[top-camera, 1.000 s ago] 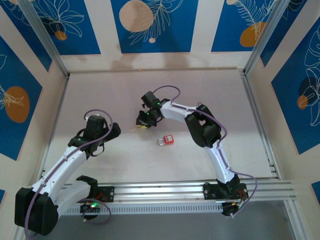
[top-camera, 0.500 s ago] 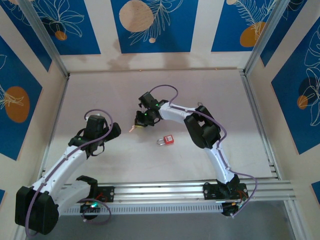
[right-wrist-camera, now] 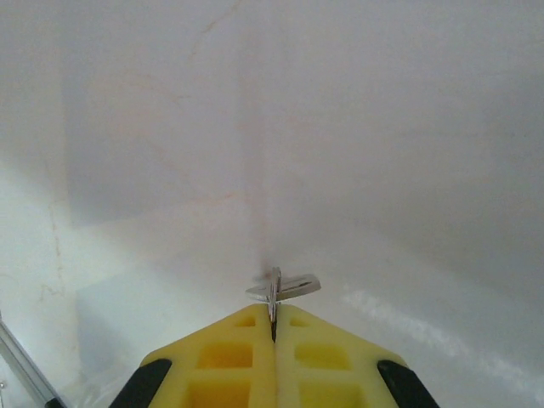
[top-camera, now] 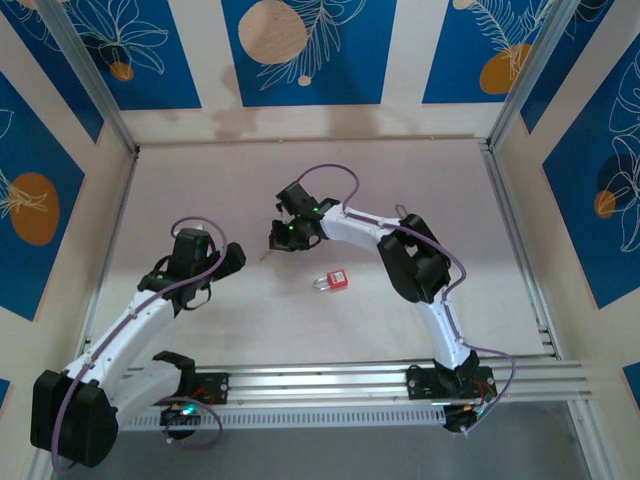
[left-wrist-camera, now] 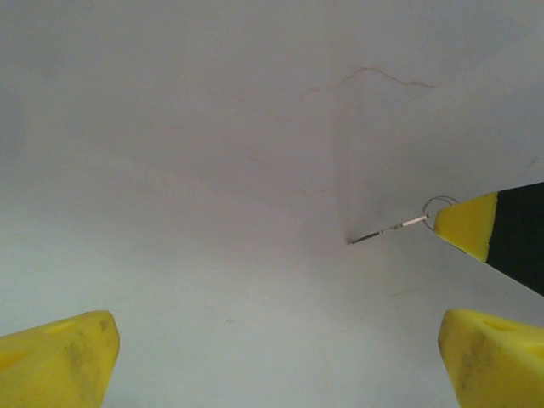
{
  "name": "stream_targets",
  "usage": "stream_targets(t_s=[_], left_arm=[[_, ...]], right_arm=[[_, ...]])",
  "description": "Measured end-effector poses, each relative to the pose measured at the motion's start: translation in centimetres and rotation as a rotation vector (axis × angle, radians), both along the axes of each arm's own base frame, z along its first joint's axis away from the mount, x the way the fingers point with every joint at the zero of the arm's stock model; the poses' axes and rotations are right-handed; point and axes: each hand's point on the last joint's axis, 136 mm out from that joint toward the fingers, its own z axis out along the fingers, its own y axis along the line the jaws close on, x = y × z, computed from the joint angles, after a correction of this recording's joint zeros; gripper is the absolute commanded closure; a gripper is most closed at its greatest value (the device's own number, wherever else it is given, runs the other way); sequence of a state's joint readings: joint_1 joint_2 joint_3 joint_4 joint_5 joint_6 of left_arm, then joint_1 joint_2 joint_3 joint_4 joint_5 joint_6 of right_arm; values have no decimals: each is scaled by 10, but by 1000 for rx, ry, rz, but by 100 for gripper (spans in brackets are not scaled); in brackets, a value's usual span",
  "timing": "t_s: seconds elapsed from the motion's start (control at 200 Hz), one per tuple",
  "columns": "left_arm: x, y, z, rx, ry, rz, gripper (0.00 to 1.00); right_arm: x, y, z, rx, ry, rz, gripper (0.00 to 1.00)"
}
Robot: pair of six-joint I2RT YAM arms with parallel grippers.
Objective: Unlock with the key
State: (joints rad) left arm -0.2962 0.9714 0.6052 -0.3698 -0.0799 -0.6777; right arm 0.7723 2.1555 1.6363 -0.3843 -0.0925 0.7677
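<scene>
Item, key [right-wrist-camera: 280, 287]: we find it pinched by its ring between the pressed-together jaws of the right gripper [right-wrist-camera: 274, 317], about the middle of the table [top-camera: 200, 180]. Its thin shaft sticks out past the fingertips toward the left arm. Item, left gripper [left-wrist-camera: 276, 330]: jaws spread wide on nothing, facing the key's tip from near by. Item, red padlock [top-camera: 337, 281]: it lies flat and apart, on the near-edge side of the right gripper, shackle toward the left edge. We judge the right arm the nearer, and the key, now aimed away, must swing round to meet it.
</scene>
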Motion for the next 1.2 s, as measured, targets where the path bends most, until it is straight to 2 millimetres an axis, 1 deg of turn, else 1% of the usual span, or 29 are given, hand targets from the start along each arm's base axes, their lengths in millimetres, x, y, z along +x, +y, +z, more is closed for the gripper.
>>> stream_targets(t_s=[0.235,0.34,0.395,0.455,0.555,0.655,0.735,0.83,0.9,0.945,0.995,1.08,1.15,1.195], left_arm=[[-2,-16,2,-75,-37,-69,3],[-4,-22,4,-112,-70,-96,7],[-5,-25,4,-127,-93,-108,6],[-5,-29,4,-146,-126,-119,2],[-8,-38,-3,-181,-181,-145,1],[-18,-52,-16,-189,-213,-205,1],[-22,-67,-15,-173,-258,-273,1],[-23,-89,1,-142,-361,-372,3],[-24,-109,10,-108,-437,-459,9],[-28,-125,14,-78,-488,-541,9],[-33,-143,15,-37,-539,-638,7],[-51,-176,15,35,-641,-825,5],[-61,-194,13,90,-710,-930,6],[-62,-200,10,125,-737,-967,6]], right_arm=[[-9,-9,37,24,-63,3,100],[-13,-17,48,24,-89,0,100],[-17,-22,53,21,-98,2,100],[-20,-27,59,20,-113,1,100],[-29,-38,67,18,-130,0,100],[-38,-51,74,10,-149,-4,100],[-45,-62,79,1,-164,-7,100],[-51,-75,87,-9,-184,-17,100],[-55,-86,95,-8,-201,-29,100],[-58,-94,100,-6,-211,-38,100],[-60,-103,107,-3,-222,-51,100],[-62,-114,119,4,-243,-67,100],[-64,-123,127,11,-263,-81,100],[-66,-128,131,14,-273,-88,100]])
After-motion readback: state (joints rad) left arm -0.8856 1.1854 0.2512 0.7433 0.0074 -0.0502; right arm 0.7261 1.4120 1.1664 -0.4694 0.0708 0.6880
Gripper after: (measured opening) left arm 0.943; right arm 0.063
